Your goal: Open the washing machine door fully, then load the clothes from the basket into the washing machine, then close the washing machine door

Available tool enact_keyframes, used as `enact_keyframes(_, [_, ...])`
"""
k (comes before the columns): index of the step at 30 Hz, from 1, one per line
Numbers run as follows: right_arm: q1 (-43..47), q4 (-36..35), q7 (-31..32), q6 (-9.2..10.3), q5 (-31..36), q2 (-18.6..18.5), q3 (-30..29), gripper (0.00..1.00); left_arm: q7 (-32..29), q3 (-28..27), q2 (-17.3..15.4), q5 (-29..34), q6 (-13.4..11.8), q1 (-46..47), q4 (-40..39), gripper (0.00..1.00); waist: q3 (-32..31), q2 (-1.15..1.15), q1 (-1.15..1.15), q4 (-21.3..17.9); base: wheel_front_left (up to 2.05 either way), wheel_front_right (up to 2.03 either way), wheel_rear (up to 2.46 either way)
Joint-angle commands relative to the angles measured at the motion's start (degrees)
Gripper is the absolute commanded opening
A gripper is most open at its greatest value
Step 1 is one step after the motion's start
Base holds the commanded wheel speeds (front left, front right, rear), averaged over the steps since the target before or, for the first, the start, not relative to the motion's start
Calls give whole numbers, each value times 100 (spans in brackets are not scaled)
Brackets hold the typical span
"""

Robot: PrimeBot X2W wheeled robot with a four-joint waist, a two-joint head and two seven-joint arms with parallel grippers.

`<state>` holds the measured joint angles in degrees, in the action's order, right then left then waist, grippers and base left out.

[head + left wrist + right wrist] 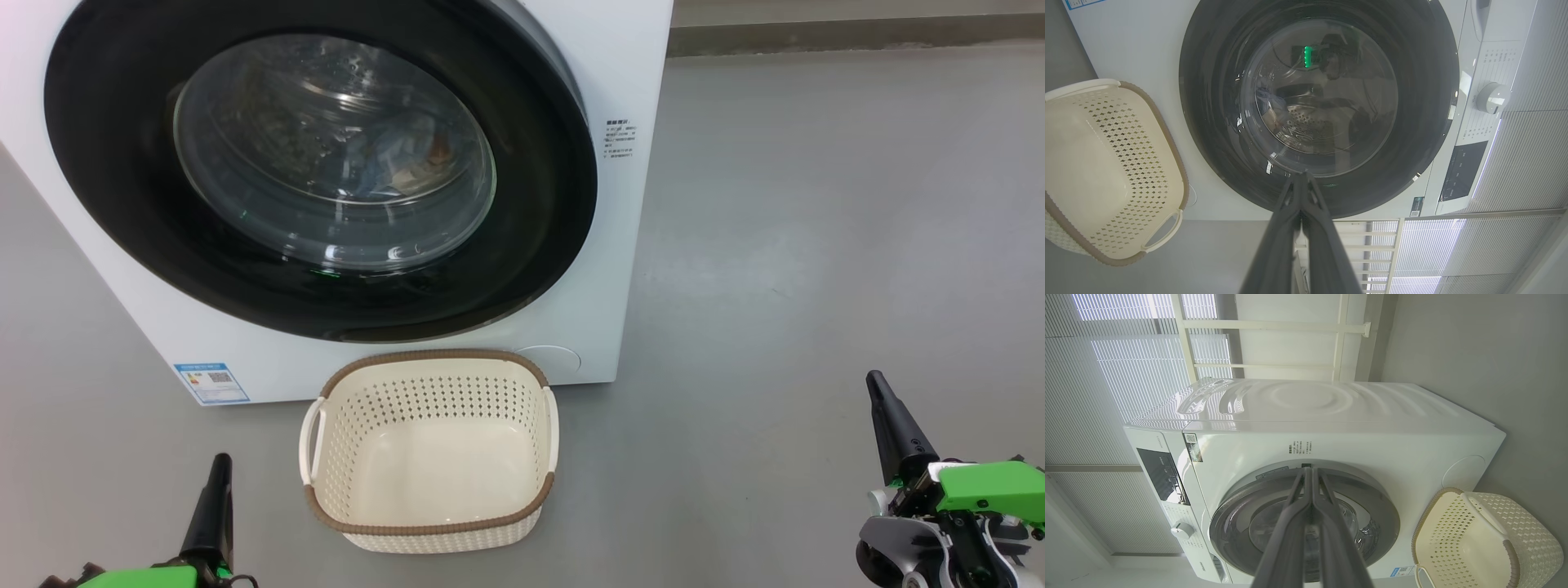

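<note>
Grey floor (816, 204), lower centre: the basket (522, 384) sits empty. Left gripper (219, 467) and right gripper (877, 384) fingers pressed together, we'd nudge the door (106, 163) rim to be sure it latches.

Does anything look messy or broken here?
Nothing stands out. The basket stands upright and empty before the washing machine. Its door looks shut, with clothes dimly showing through it. Nothing looks spilled or cracked.
</note>
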<state>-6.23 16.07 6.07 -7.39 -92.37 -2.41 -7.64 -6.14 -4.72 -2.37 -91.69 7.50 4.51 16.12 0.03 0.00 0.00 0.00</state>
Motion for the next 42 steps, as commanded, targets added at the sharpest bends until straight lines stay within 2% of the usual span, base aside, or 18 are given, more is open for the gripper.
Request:
enact_keyframes(1, [-36, -171, 47, -10, 27, -48, 103, 0, -39, -187, -51, -42, -1, 208, -175, 0, 0, 0, 0, 0, 0, 0, 0])
enact_keyframes(42, [-36, -171, 47, -10, 28, -48, 103, 0, -39, -187, -51, -42, -1, 208, -175, 0, 0, 0, 0, 0, 0, 0, 0])
